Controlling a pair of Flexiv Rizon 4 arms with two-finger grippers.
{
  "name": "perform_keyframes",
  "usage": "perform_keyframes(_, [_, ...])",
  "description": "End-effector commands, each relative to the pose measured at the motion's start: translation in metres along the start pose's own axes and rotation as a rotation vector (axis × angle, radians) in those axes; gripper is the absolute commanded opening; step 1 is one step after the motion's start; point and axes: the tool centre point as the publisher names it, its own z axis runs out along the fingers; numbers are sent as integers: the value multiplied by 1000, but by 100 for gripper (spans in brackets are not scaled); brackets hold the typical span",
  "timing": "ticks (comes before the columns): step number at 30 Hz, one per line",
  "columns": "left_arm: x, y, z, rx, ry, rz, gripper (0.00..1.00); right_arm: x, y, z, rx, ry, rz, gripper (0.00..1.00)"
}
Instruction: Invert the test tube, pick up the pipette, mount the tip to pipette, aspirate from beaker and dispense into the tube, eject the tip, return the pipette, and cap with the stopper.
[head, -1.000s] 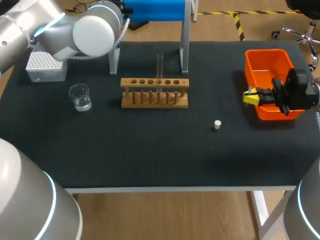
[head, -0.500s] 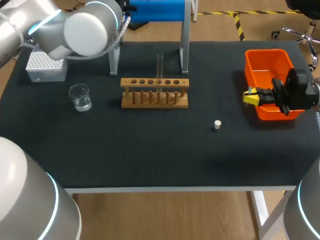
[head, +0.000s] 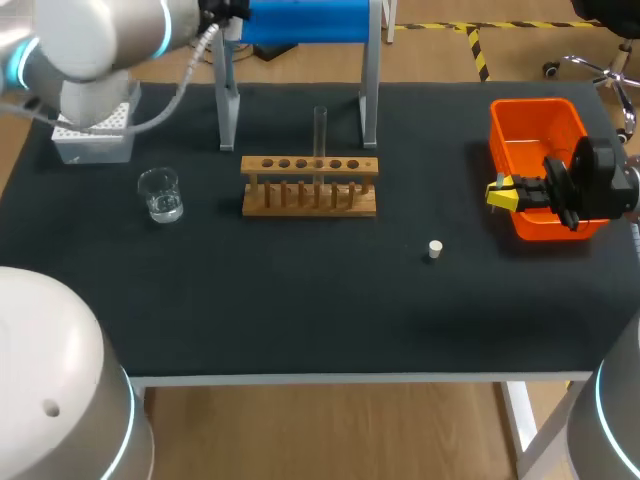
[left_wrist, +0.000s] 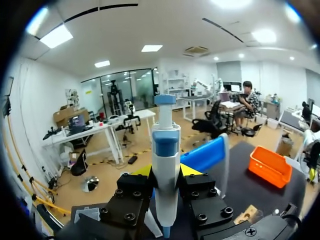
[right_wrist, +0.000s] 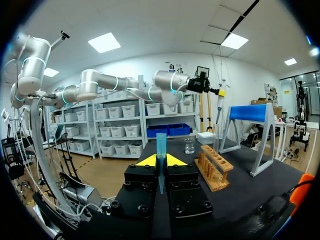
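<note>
My left gripper (left_wrist: 166, 172) is shut on the white and blue pipette (left_wrist: 166, 150), which stands upright between its fingers. The right wrist view shows the pipette (right_wrist: 220, 107) raised high by the blue-topped stand (head: 300, 60). My right gripper (head: 503, 192) hovers at the orange bin's (head: 535, 120) left edge, shut on a translucent blue pipette tip (right_wrist: 160, 150). A test tube (head: 320, 135) stands upright in the wooden rack (head: 310, 187). The glass beaker (head: 160, 195) with water sits left of the rack. A white stopper (head: 435, 249) lies on the mat, right of the rack.
A white tip box (head: 85, 135) sits at the back left, partly under my left arm (head: 90, 40). The stand's grey legs straddle the area behind the rack. Black mat covers the table, and its front half is bare.
My left arm's elbow has swung left and up, away from the stand. The right arm and the table's things have not moved.
</note>
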Motion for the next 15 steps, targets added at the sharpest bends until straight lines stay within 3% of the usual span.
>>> perform_keyframes(1, [-5,-6,-18,-53,196,3,0,1,0,0,2,-3,-1,0])
perform_keyframes(15, [-2,-5,-23,-42,207,14,0,1,0,0,2,-3,-1,0])
